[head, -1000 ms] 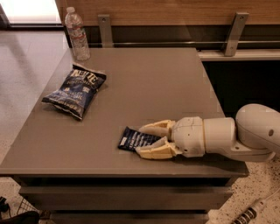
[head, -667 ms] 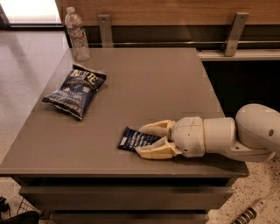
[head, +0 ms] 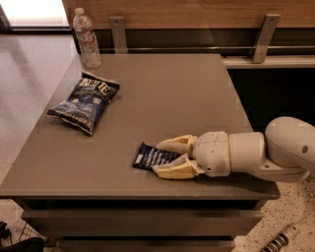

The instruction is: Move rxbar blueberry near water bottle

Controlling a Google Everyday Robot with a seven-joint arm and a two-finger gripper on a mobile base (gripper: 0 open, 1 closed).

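Your hand (head: 160,158) straddles the rxbar blueberry (head: 146,156) near the table's (head: 197,98) front edge, closed across it.

I have one view only. It looks down from high up, in front of the table (head: 172,88), tilted forward toward the wooden back wall (head: 197,10). It is close enough that the tabletop fills most of the picture. My gripper (head: 156,157) sits low at the table's front edge, with my arm (head: 256,152) crossing the right border. The camera is perhaps mounted above my arm, but I cannot tell.
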